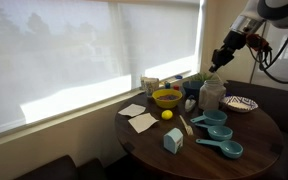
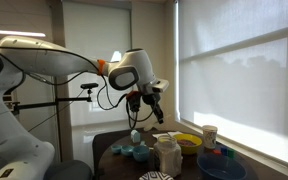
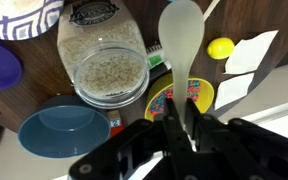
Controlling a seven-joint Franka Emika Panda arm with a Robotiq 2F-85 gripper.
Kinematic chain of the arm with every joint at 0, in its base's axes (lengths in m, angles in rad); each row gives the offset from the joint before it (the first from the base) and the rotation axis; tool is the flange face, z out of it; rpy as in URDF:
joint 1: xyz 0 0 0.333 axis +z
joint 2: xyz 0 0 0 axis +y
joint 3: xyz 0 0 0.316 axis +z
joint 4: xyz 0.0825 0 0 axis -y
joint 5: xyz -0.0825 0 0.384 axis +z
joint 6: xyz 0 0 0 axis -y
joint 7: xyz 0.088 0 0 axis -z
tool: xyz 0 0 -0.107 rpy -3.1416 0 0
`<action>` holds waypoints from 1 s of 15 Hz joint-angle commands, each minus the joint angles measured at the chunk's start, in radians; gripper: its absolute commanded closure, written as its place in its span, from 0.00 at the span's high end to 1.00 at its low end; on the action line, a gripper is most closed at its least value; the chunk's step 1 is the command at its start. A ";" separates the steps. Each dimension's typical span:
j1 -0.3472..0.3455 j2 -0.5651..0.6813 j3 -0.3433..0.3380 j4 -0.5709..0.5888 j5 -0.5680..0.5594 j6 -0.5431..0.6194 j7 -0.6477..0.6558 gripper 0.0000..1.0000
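My gripper (image 3: 187, 118) is shut on the handle of a white plastic spoon (image 3: 181, 40), whose bowl points away from the jaws. It hangs in the air above the round table, as both exterior views show (image 1: 218, 58) (image 2: 156, 112). Below the spoon stands an open glass jar of rice (image 3: 109, 65) (image 1: 212, 93). Next to the jar is a yellow bowl of coloured sweets (image 3: 162, 100) (image 1: 167, 98), directly under the spoon's handle in the wrist view.
On the dark round table (image 1: 259, 135) lie teal measuring cups (image 1: 219, 130), white napkins (image 1: 139, 118), a small yellow lemon (image 1: 167, 114), a patterned plate (image 1: 241, 103) and a blue bowl (image 3: 64, 130). A window with a lowered blind runs behind the table.
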 commanded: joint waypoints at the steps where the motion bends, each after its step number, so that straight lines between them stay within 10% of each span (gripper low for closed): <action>1: 0.003 0.039 -0.029 0.036 -0.056 0.026 0.100 0.03; 15: -0.031 0.046 -0.014 -0.029 -0.227 0.258 0.213 0.03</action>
